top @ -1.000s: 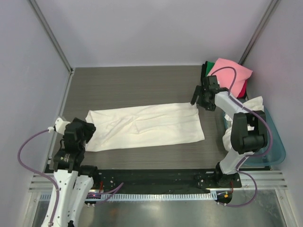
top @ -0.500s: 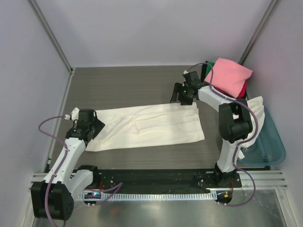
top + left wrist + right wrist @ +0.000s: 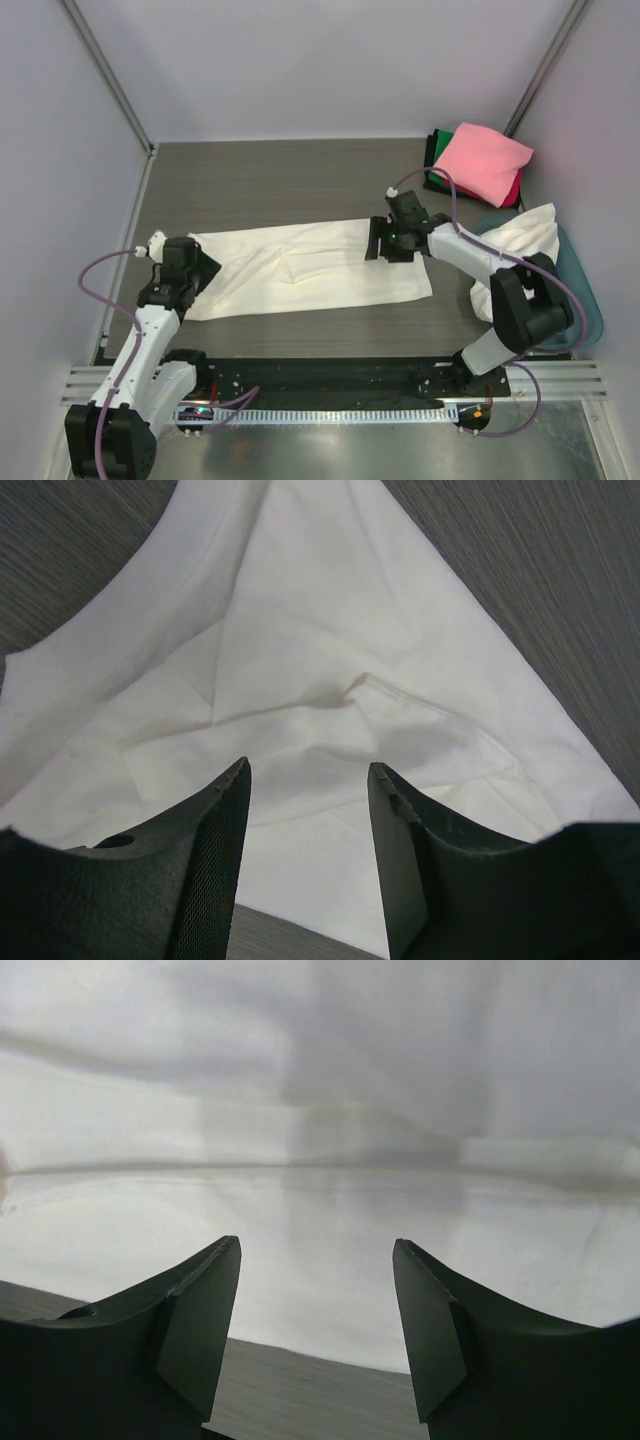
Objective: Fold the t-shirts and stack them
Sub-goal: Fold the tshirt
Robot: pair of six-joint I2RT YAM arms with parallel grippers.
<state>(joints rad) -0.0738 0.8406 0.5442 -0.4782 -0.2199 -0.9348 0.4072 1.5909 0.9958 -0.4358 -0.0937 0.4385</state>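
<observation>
A cream-white t-shirt (image 3: 300, 268) lies folded into a long strip across the middle of the table. It fills the left wrist view (image 3: 330, 680) and the right wrist view (image 3: 320, 1140). My left gripper (image 3: 196, 268) is open and empty over the strip's left end. My right gripper (image 3: 378, 240) is open and empty over the strip's right end, near its far edge. A stack with a pink t-shirt (image 3: 480, 162) on top of green, black and red ones sits at the back right. Another cream-white t-shirt (image 3: 520, 235) lies crumpled in the teal tub (image 3: 585, 310).
The teal tub stands at the right edge of the table. Metal frame posts (image 3: 105, 75) rise at the back corners. Grey walls close in the table on three sides.
My right gripper has swung from the back right, near the pink stack, down onto the strip's right end. My left gripper has moved a little toward the strip's left end. The shirt has not moved.
</observation>
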